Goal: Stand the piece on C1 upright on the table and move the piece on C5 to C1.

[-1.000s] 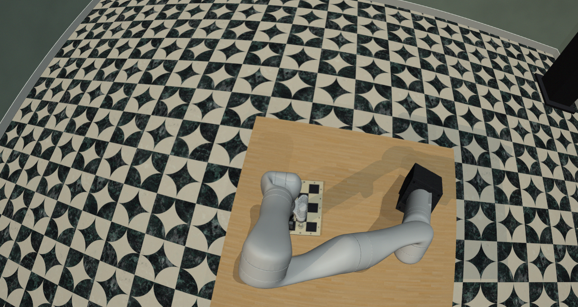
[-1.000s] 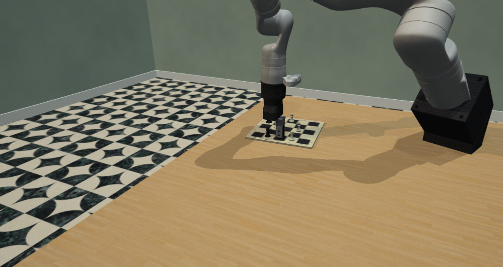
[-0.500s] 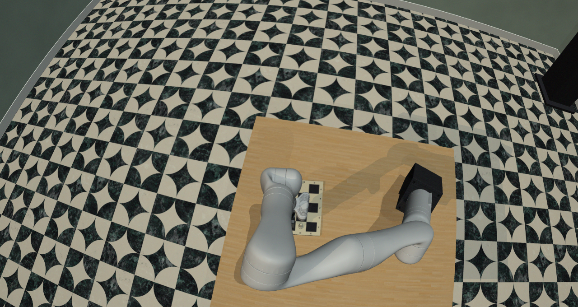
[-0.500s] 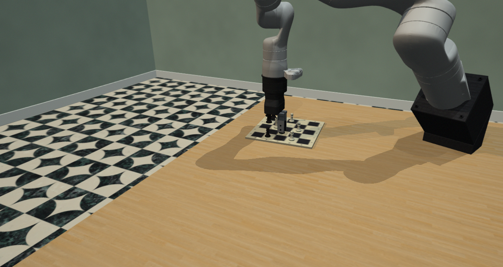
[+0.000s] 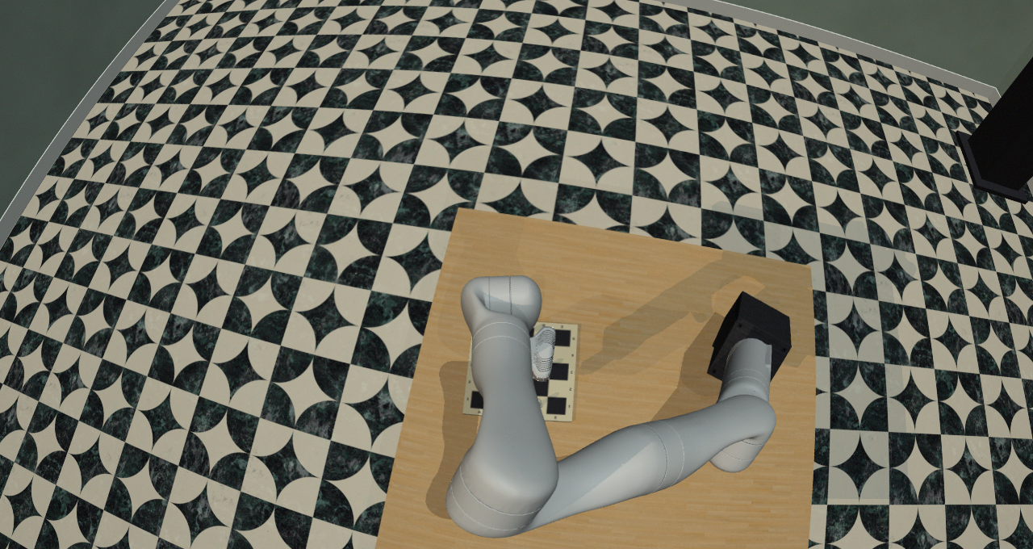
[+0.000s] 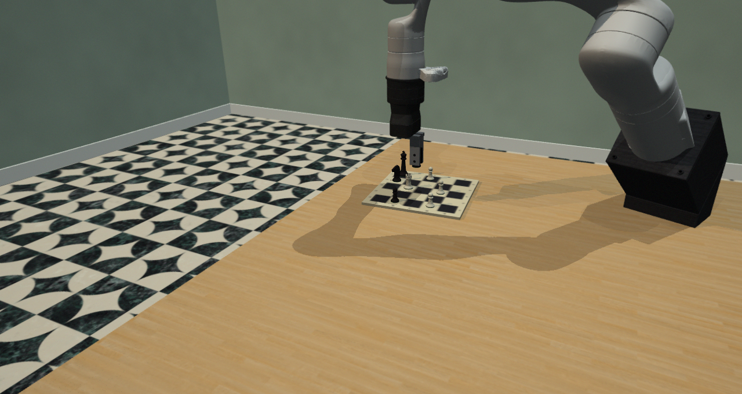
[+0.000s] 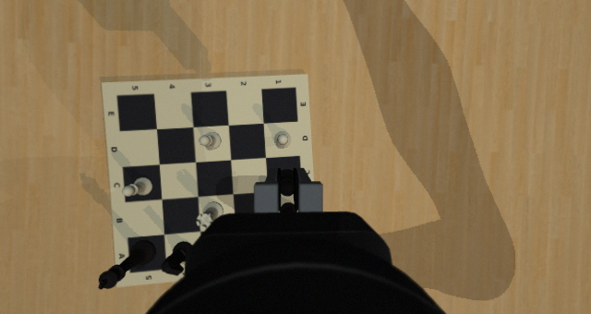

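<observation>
Wrist view: my end effector (image 7: 287, 195) is clamped on a dark piece (image 7: 287, 184), raised above the chessboard (image 7: 302, 120). I count a white pawn (image 7: 137, 187) on C5, upright.

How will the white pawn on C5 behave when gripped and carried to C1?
The white pawn stands narrow on a small round base, so a sideways nudge would probably tip it. Its rounded profile may twist between the gripper's flat fingers. Looks rigid, likely light.
</observation>
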{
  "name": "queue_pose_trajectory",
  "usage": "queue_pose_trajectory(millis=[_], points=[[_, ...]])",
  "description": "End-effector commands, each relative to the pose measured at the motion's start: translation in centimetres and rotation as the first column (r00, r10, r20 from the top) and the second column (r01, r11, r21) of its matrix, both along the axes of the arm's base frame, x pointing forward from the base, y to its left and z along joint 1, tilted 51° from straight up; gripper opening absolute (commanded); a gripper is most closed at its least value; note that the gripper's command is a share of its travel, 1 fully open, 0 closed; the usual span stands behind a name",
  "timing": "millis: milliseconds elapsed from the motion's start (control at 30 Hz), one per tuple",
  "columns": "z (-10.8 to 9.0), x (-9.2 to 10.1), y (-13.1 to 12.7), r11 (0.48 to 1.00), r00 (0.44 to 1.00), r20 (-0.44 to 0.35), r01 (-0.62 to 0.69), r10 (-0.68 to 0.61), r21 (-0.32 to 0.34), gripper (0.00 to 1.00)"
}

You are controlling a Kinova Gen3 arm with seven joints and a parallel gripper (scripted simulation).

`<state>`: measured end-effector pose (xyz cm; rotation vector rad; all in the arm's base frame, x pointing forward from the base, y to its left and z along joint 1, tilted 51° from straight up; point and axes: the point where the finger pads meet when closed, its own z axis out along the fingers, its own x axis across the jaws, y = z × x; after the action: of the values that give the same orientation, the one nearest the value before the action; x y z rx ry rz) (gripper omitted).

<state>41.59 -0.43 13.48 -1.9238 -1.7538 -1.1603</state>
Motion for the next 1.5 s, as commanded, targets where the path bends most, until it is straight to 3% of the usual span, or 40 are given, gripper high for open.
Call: queue_pose_trajectory(millis=[0, 433, 633, 967, 1067, 1467], points=[[0.8, 0.1, -0.9, 1.0, 1.0, 0.014, 0.011, -0.011, -0.008, 0.0], [0.9, 0.1, -1.0, 1.0, 1.0, 0.014, 0.011, -0.011, -0.008, 0.0], [1.1, 1.1, -1.4, 1.0, 1.0, 0.013, 0.014, -0.014, -0.004, 0.0], [2.2, 10.5, -5.0, 0.999, 0.999, -0.007, 0.035, -0.034, 0.01, 0.0], [2.5, 12.4, -5.6, 0.999, 0.999, -0.014, 0.038, -0.038, 0.008, 0.0], [2.6, 13.3, -5.9, 0.999, 0.999, -0.017, 0.039, -0.039, 0.007, 0.0]])
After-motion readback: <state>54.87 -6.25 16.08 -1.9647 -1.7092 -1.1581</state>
